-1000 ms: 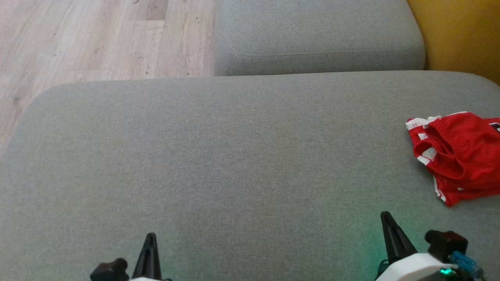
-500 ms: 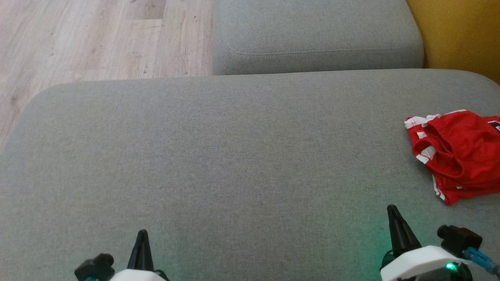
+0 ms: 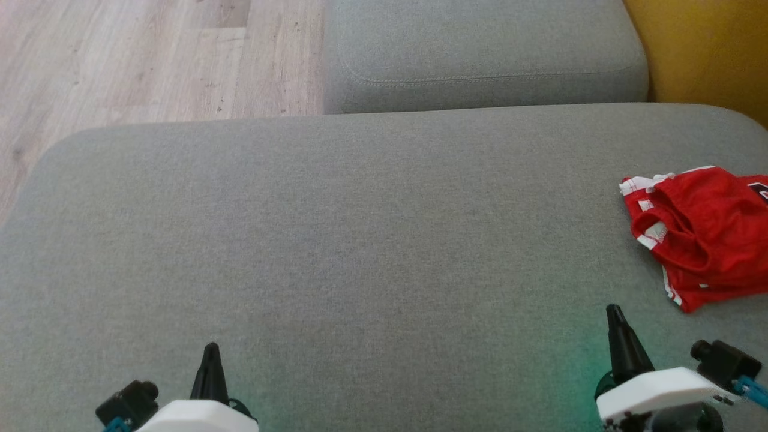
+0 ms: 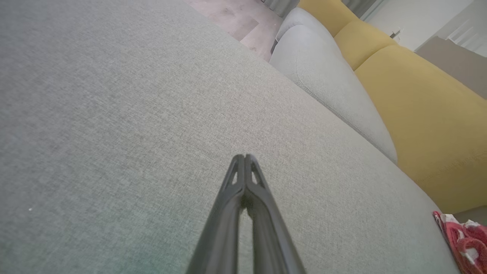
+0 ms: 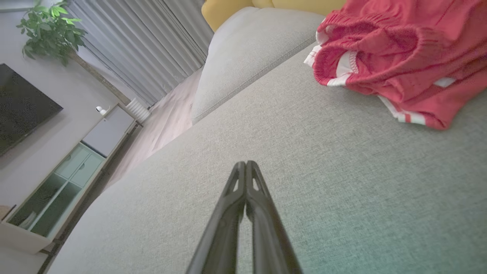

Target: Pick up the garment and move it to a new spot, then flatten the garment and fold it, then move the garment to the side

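A crumpled red garment point(image 3: 705, 237) with white trim lies bunched at the right edge of the grey cushion point(image 3: 360, 240); the right wrist view has the garment point(image 5: 395, 64) at its upper right, and the left wrist view catches a corner of the garment point(image 4: 466, 241) at its lower right. My right gripper point(image 3: 614, 313) is shut and empty, hovering just in front of the garment's near corner. At the lower left my left gripper point(image 3: 210, 350) is shut too, with nothing in it, far from the cloth. Both pairs of fingertips, right point(image 5: 245, 165) and left point(image 4: 244, 158), press together above bare fabric.
A second grey cushion point(image 3: 480, 54) lies beyond the big one, with yellow upholstery point(image 3: 708, 54) to its right. Wooden floor point(image 3: 120, 60) shows at the upper left. In the right wrist view a cabinet point(image 5: 68, 171), curtains point(image 5: 144, 45) and a plant point(image 5: 49, 30) stand across the room.
Both grippers have spread outward: the left has drifted left, the right has moved right and forward toward the garment. The picture has shifted slightly; the garment has not moved on the cushion.
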You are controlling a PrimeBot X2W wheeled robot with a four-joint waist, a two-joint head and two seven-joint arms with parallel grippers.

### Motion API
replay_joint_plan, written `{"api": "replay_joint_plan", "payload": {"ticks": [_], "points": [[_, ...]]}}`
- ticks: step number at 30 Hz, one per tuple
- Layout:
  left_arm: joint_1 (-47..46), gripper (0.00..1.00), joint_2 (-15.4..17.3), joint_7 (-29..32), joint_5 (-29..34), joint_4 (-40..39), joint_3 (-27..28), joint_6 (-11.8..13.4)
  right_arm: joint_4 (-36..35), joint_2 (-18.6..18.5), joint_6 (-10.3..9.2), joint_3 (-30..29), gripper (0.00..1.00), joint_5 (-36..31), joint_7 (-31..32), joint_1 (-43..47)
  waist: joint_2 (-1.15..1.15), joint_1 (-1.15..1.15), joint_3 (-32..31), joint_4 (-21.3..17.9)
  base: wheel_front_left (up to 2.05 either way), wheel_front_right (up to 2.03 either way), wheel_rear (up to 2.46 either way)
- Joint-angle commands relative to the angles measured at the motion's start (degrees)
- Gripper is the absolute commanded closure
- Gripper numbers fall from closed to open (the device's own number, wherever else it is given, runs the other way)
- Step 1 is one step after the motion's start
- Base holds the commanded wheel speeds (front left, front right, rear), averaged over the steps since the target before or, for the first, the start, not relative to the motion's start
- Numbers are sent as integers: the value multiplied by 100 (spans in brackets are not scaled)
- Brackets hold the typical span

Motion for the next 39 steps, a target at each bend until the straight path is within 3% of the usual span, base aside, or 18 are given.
{"api": "replay_joint_plan", "payload": {"ticks": [1,39], "points": [[-304,100,6,39,-112,-149,223,-59,-184,-96,16,-5,100,189,17,-287,0,0,3,-3,0,0,0],[-552,100,-386,641,-1696,-106,1358,-815,-182,-126,29,-272,100,2669,317,-646,0,0,72,-90,0,0,0]]}}
